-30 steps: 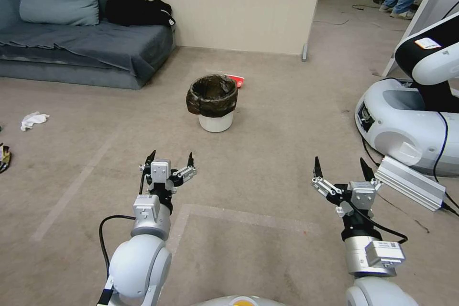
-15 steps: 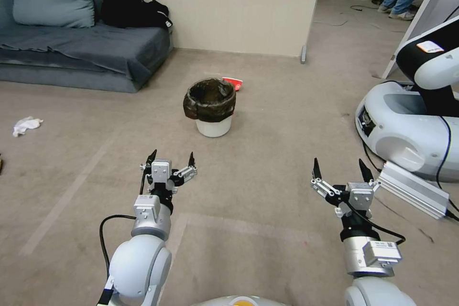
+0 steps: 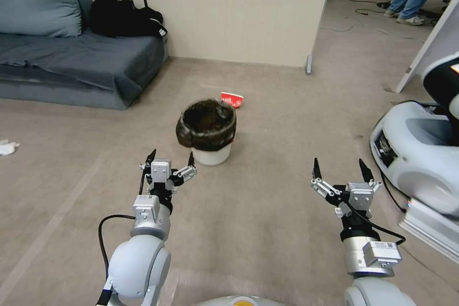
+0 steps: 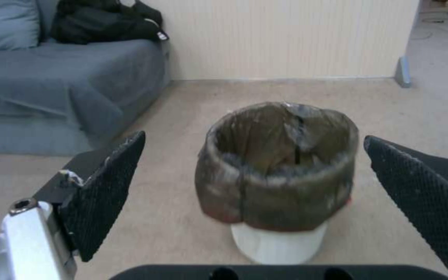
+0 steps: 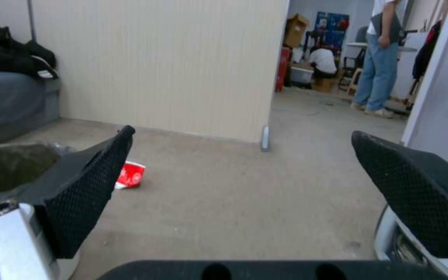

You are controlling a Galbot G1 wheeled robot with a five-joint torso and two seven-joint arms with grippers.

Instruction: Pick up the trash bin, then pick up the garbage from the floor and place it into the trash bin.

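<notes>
The trash bin (image 3: 206, 131) stands upright on the floor (image 3: 267, 210) in front of the robot, a small round white bucket whose dark brown crinkled liner bag is folded down over the rim and covers the upper part of the wall, leaving a white band bare at the base. In the left wrist view the trash bin (image 4: 278, 177) sits between the two spread fingers, farther off, and its mouth faces up; inside, what can be seen is the creased bag itself, and whether any litter lies at the bottom cannot be told. The left gripper (image 3: 170, 158) hangs above the carpet just short of the bin, its jaws released and wide apart, holding nothing. The right gripper (image 3: 340, 170) hangs at much the same height off to the robot's right, well apart from the bin, jaws likewise spread and empty. A red-and-white snack packet (image 3: 232, 99) lies on the carpet just behind the bin, near it but not in it; the right wrist view shows the same packet (image 5: 130, 175) flat on the floor. A crumpled white tissue (image 3: 6, 147) lies far to the left on the carpet, near the grey sofa (image 3: 81, 62).
</notes>
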